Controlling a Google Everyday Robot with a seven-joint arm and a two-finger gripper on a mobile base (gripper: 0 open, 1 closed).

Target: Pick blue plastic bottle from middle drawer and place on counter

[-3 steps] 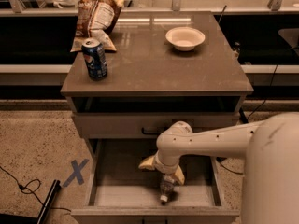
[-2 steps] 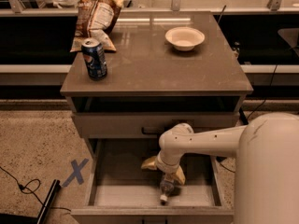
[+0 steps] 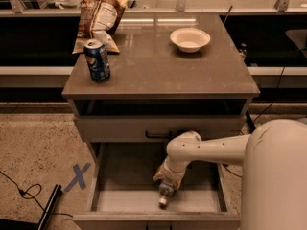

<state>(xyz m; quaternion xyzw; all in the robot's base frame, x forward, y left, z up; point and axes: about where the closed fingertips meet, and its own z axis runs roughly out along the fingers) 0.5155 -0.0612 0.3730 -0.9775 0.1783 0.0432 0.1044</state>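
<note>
The blue plastic bottle (image 3: 165,193) is in the open middle drawer (image 3: 120,200), near its front, with its white cap pointing toward the drawer front. My gripper (image 3: 167,178) reaches down into the drawer from the right and is closing on the bottle's lower body, its yellowish fingers (image 3: 159,175) on either side. The bottle's bottom end is hidden by the gripper. The counter (image 3: 158,66) is the grey-brown slab above the drawers.
On the counter stand a blue soda can (image 3: 97,60) at the left front, a chip bag (image 3: 100,14) at the back left and a white bowl (image 3: 190,39) at the back right. The upper drawer front (image 3: 120,127) overhangs the open drawer's rear. A blue X tape mark (image 3: 76,177) is on the floor.
The gripper has sunk slightly lower onto the bottle, and the bottle has shifted a little to the left with it. The counter items have not moved.
</note>
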